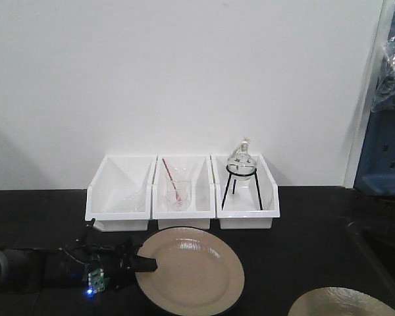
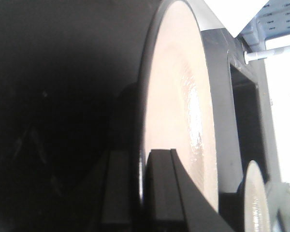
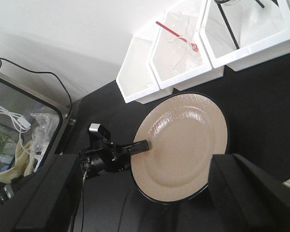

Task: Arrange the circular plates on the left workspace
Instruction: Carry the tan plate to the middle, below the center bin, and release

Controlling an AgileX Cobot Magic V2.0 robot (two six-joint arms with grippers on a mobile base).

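While the left gripper point(image 1: 141, 265) is clamped on its left rim, one finger over the face and one beneath, the tan plate point(image 1: 191, 270) lies low over the desk point(image 1: 303, 250), just in front of the middle bin point(image 1: 183, 191). Whether it rests on the desk or is held slightly off it, I cannot tell. The second plate point(image 1: 345, 303) lies well to the right, at the near edge, and only its upper part shows.

The desk is flat matte black. Three white bins stand side by side along its back, against a plain white wall point(image 1: 184, 79). The left bin point(image 1: 118, 194) holds clear glassware that is hard to make out, the middle one a beaker with a red rod, and the right bin point(image 1: 245, 191) a round flask on a black tripod. At the right end, a sink point(image 1: 375, 243) is set into the desk, with a blue crate point(image 1: 382, 158) behind it.

The right gripper point(image 3: 147, 159) is held back from the plate with its fingers wide apart and nothing between them.
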